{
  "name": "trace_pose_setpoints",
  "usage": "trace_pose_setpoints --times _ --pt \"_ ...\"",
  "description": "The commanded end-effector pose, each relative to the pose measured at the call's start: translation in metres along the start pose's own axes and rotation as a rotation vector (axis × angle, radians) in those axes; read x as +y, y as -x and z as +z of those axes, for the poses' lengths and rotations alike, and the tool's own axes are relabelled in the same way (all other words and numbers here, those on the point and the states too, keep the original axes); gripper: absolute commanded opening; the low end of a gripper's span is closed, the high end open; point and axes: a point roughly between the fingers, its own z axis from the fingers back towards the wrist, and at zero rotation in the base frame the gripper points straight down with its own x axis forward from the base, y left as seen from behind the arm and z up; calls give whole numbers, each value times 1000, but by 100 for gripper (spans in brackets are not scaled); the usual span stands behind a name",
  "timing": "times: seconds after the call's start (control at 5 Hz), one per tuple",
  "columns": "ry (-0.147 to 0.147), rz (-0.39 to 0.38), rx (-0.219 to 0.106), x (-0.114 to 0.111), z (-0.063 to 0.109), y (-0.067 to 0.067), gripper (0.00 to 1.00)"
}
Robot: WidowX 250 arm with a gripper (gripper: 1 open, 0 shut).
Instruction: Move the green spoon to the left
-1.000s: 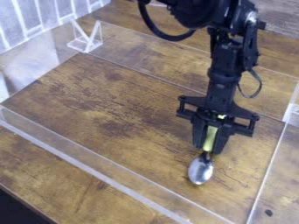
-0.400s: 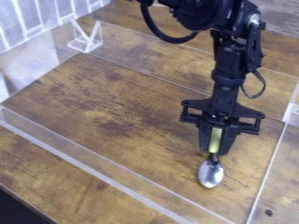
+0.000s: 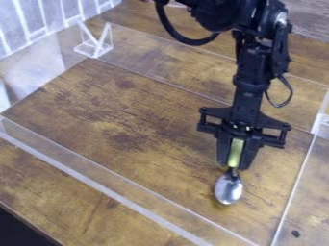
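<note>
The green spoon (image 3: pixel 233 157) lies at the right of the wooden table, its yellow-green handle pointing away from me and its shiny silver bowl (image 3: pixel 229 191) resting on the wood nearest the camera. My black gripper (image 3: pixel 236 147) points straight down over the handle. Its two fingers stand close on either side of the handle and look shut on it. The handle's upper end is hidden between the fingers.
A low clear acrylic wall (image 3: pixel 90 179) rims the wooden table (image 3: pixel 115 115), running along the front and close to the spoon on the right. A small clear stand (image 3: pixel 92 40) sits at the back left. The arm's black cable (image 3: pixel 276 91) hangs beside the wrist.
The gripper has rolled slightly about its downward axis, and the spoon's bowl has swung a little to the right with it. The fingers have closed in a touch.
</note>
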Motion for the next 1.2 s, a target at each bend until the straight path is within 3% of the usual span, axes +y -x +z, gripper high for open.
trace_pose_setpoints --times 0.0,0.2,0.6,0.8,1.0 --pt "55 -34 -108 0 52 -2 0" --pt "57 -57 -115 5 61 -1 0" --pt "88 85 -164 19 109 -3 0" --pt "97 92 -181 24 131 0 0" --pt "102 111 -194 37 142 3 0"
